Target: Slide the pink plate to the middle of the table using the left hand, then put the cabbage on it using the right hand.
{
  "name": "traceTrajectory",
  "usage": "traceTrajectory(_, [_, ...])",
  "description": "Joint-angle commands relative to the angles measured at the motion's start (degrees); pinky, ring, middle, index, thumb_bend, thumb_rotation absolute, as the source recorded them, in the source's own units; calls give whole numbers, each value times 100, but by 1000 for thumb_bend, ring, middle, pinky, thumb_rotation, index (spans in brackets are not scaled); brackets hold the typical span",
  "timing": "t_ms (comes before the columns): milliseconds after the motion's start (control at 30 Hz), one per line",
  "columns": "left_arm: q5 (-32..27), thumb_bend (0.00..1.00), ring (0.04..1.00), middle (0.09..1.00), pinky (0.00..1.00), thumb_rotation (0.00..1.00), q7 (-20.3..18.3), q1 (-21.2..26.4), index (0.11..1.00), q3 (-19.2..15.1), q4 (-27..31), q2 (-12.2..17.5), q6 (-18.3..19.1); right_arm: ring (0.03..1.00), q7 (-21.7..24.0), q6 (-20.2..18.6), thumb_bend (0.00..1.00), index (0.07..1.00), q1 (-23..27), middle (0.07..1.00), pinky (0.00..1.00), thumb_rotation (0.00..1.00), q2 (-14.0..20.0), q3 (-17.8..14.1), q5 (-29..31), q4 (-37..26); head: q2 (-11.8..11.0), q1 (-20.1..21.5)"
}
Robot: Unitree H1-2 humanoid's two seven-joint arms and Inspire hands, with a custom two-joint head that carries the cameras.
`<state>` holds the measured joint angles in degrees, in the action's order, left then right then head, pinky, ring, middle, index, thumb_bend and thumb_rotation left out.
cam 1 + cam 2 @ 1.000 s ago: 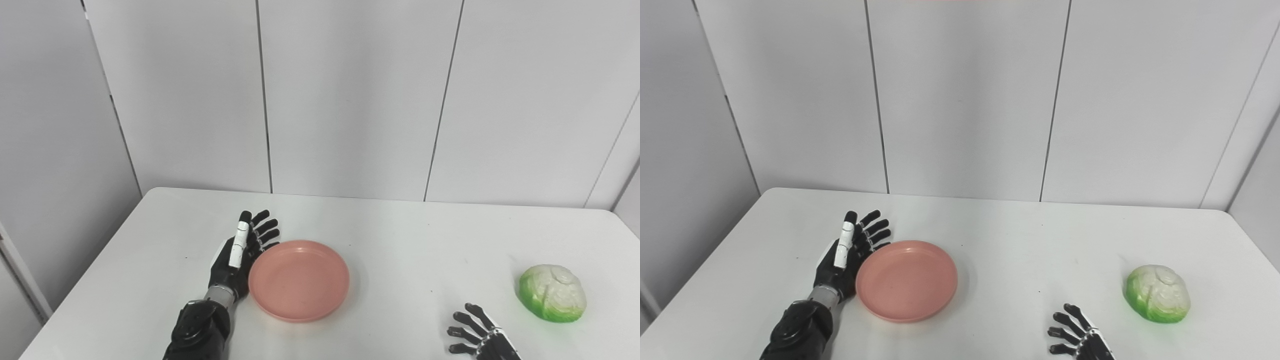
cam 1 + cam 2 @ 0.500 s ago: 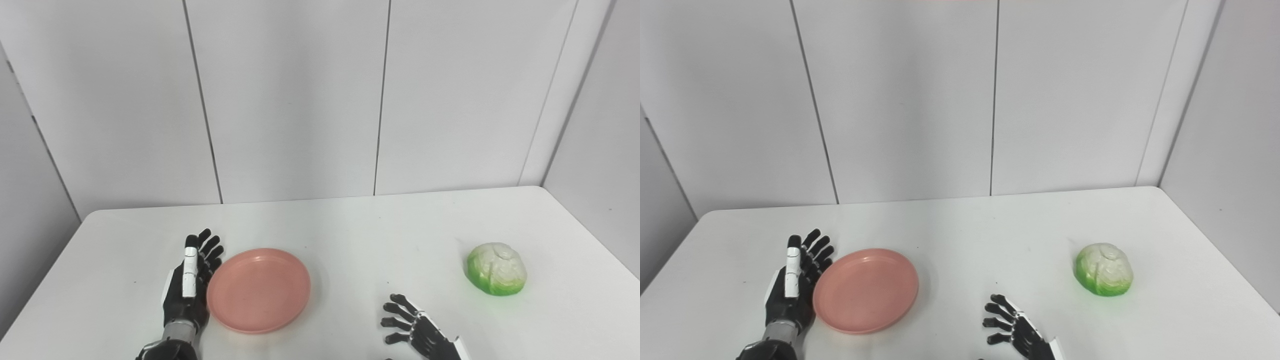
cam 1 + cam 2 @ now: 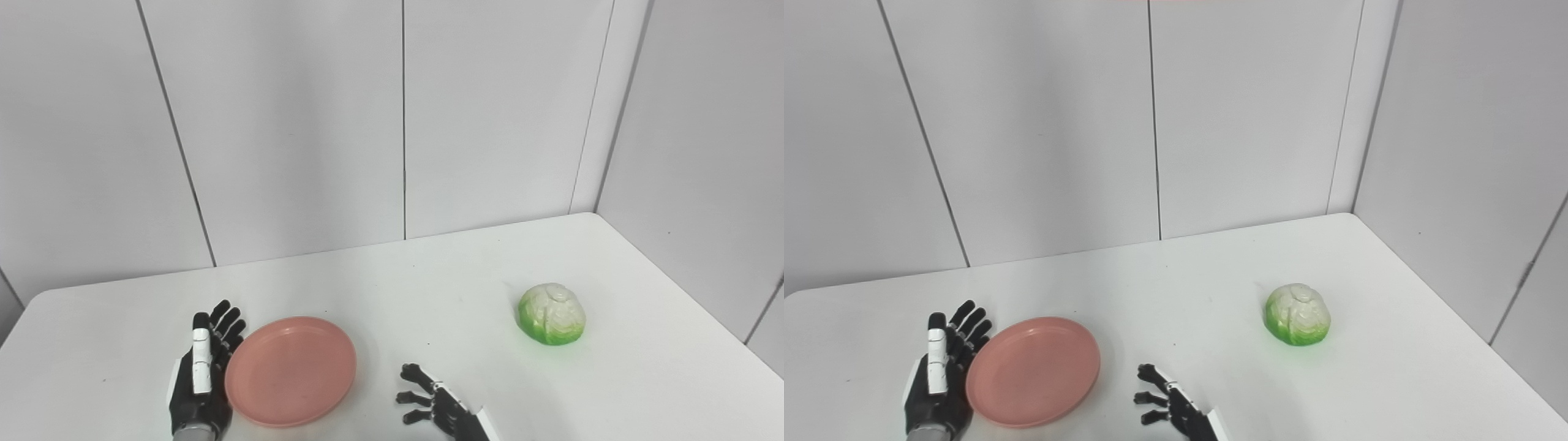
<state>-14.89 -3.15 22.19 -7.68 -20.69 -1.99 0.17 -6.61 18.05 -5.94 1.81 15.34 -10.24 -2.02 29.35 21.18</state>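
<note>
Standing on edge beside the pink plate (image 3: 290, 370), my left hand (image 3: 201, 378) has fingers spread, its wrist cut off below. My right hand (image 3: 436, 407) is splayed, empty, partly cropped. I see the cabbage (image 3: 551, 313) well to its right.

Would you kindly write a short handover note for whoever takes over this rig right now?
Left hand: open, fingers straight, standing on edge against the left rim of the pink plate; it holds nothing.
Right hand: open, fingers spread, low near the front edge to the right of the plate, well short of the cabbage.
Plate: flat on the white table, left of the table's middle, nothing on it.
Cabbage: on the table to the right, untouched.
Done: left hand set for the push.
Left: slide the plate to the middle, then grasp the cabbage with the right hand and place it on the plate.
</note>
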Motion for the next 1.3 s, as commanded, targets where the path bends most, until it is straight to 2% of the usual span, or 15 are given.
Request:
traceTrajectory(0, [-39, 912, 907, 896, 961, 904, 2, 189, 851, 20, 11, -57, 75, 765, -88, -140, 599, 862, -127, 874, 654, 436, -588, 38, -28, -45, 11, 18])
traceTrajectory(333, [-88, 897, 915, 910, 986, 921, 77, 177, 868, 2, 137, -207, 266, 777, -289, -178, 628, 863, -87, 868, 667, 442, -581, 127, -11, -12, 32, 83])
traceTrajectory(400, [-121, 896, 918, 912, 993, 918, 53, 174, 869, -10, 151, -213, 288, 774, -473, -227, 626, 860, -98, 873, 666, 450, -576, 108, -368, -83, 32, 83])
traceTrajectory(567, [-216, 880, 934, 923, 1000, 913, 45, 154, 871, -37, 200, -190, 411, 736, -1151, -534, 666, 832, -132, 849, 609, 681, -569, -48, -1699, -671, 77, 210])
traceTrajectory(733, [-200, 891, 930, 915, 1000, 925, 52, 145, 883, -31, 131, -129, 421, 782, -1086, -1307, 812, 880, 20, 876, 612, 864, -391, -201, -2526, -1524, 67, 242])
traceTrajectory(767, [-188, 892, 929, 915, 1000, 925, 60, 150, 883, -30, 99, -123, 405, 784, -930, -1542, 815, 881, 130, 877, 612, 868, -278, -279, -2698, -1749, 46, 260])
traceTrajectory(800, [-183, 892, 922, 905, 1000, 927, 61, 154, 878, -28, 73, -123, 389, 806, -765, -1760, 859, 890, 242, 882, 648, 896, -152, -354, -2871, -1947, 33, 260])
traceTrajectory(900, [-199, 903, 921, 904, 1000, 924, 41, 161, 884, -30, 26, -119, 352, 883, -280, -2301, 906, 902, 582, 904, 793, 924, 134, -594, -3351, -2384, 13, 260])
traceTrajectory(1033, [-212, 902, 920, 899, 1000, 921, 17, 171, 886, -47, -70, -109, 264, 897, 453, -2863, 941, 919, 1014, 931, 755, 908, 446, -891, -3824, -2686, -5, 260])
traceTrajectory(1133, [-217, 914, 919, 899, 1000, 916, 14, 155, 889, -47, -56, -103, 285, 914, 1109, -3197, 959, 920, 1417, 945, 755, 867, 857, -1117, -4091, -2818, 1, 252])
traceTrajectory(1267, [-221, 920, 915, 902, 1000, 921, -16, 116, 893, -29, 7, -108, 307, 921, 1663, -3326, 997, 910, 1897, 952, 730, 834, 1386, -1362, -4333, -2740, 11, 226])
